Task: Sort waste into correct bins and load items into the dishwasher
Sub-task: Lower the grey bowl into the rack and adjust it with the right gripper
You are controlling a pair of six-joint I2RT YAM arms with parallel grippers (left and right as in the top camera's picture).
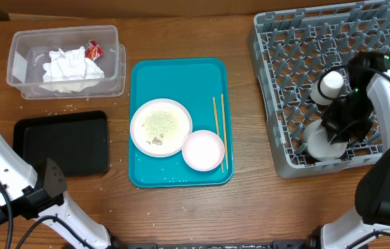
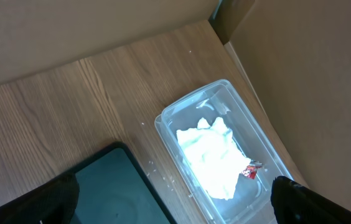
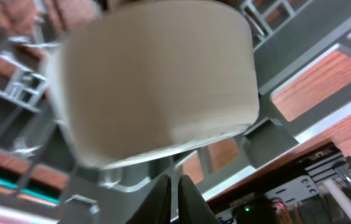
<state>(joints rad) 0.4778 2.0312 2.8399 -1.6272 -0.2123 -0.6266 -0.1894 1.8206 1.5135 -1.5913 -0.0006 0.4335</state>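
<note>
A strip of bare table point(image 1: 250, 207) separates the teal tray point(image 1: 181, 76) from the dish rack point(image 1: 267, 48). The clear tub point(image 1: 112, 41) holds tissue point(image 1: 70, 69) and a red wrapper point(image 1: 94, 49). The rack holds a cup point(image 1: 331, 84) and a bowl point(image 1: 316, 146). The right tool point(image 3: 172, 186) is clenched at the bowl's edge, among pegs. The left tool point(image 2: 175, 202) hangs released above the tub.
</note>
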